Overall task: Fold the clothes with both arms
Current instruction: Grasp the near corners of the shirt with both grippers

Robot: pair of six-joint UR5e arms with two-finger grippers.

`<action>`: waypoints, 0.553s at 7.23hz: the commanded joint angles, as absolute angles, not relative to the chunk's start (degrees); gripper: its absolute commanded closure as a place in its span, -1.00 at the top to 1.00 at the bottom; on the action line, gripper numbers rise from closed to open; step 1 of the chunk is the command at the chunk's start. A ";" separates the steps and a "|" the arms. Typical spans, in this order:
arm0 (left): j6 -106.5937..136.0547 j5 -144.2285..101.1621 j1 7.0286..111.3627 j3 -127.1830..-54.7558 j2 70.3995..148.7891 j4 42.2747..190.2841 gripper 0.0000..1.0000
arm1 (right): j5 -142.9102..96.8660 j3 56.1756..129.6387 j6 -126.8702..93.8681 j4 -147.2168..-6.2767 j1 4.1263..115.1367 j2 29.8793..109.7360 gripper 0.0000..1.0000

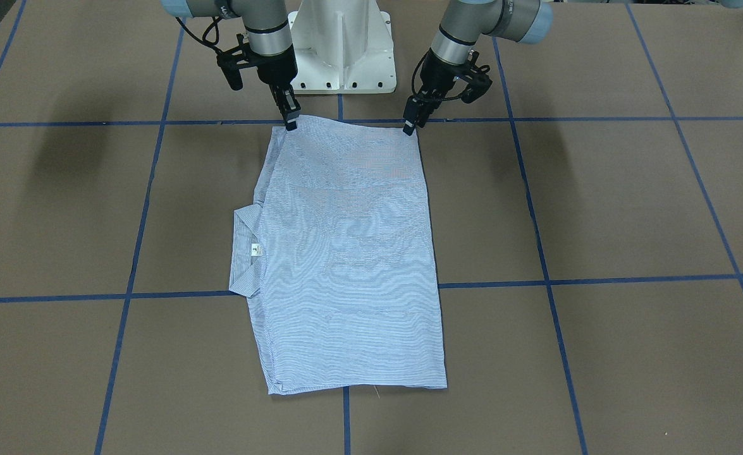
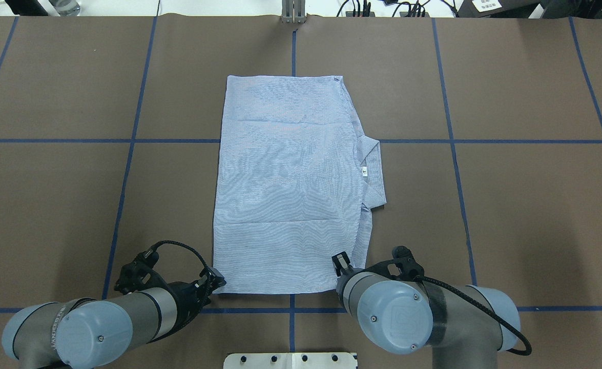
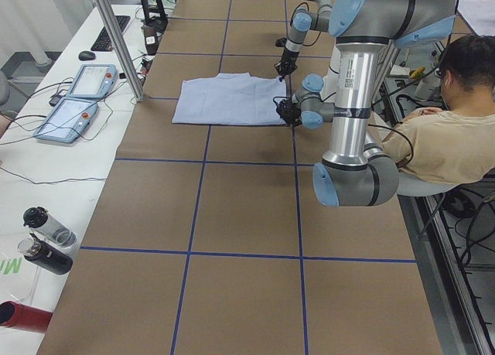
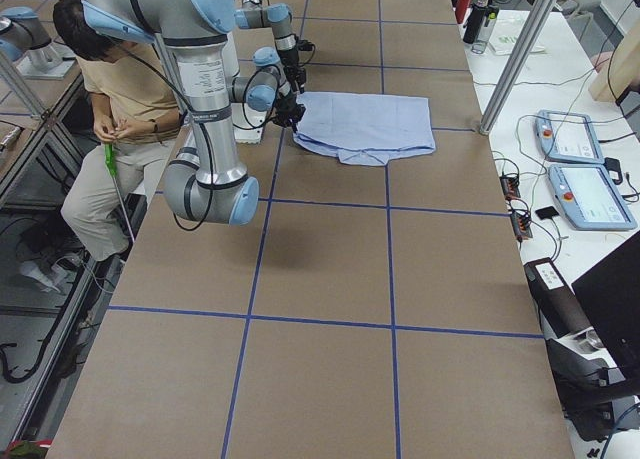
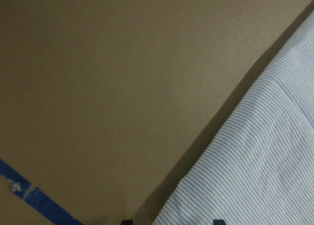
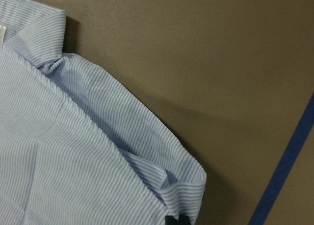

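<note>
The light blue striped shirt (image 1: 346, 253) lies folded into a flat rectangle mid-table, its collar (image 1: 245, 253) and white label sticking out on one side. It also shows in the overhead view (image 2: 290, 179). My left gripper (image 1: 409, 129) stands at the shirt's near corner (image 2: 219, 281). In the left wrist view, its fingertips (image 5: 218, 221) are apart with the corner cloth (image 5: 255, 161) between them. My right gripper (image 1: 291, 123) is at the other near corner (image 2: 340, 264). In the right wrist view it (image 6: 176, 219) looks shut on the bunched hem (image 6: 186, 186).
The white pedestal base (image 1: 343, 57) stands just behind both grippers. Blue tape lines (image 1: 535, 281) cross the brown table. A seated person (image 3: 448, 123) is beside the robot. Two teach pendants (image 3: 77, 100) and bottles (image 3: 46, 239) lie on the side bench.
</note>
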State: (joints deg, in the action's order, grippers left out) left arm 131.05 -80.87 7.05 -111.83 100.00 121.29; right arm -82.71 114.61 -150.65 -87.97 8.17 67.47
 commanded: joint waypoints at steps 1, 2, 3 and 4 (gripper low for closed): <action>131.22 -80.51 7.12 -111.62 100.19 121.20 -0.22 | -82.71 114.61 -150.64 -87.98 8.17 67.50 -1.00; 131.31 -79.81 7.03 -111.36 100.37 121.29 -0.46 | -82.71 114.61 -150.64 -87.98 8.17 67.50 -1.00; 131.31 -79.80 7.03 -111.36 100.46 121.20 -0.65 | -82.71 114.61 -150.64 -87.98 8.17 67.50 -1.00; 131.40 -79.72 7.03 -111.36 100.46 121.20 -1.00 | -82.71 114.61 -150.64 -88.07 8.00 67.50 -1.00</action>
State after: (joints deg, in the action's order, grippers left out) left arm 131.31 -79.89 7.05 -111.41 100.40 121.23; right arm -82.70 114.61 -150.64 -88.00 8.11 67.50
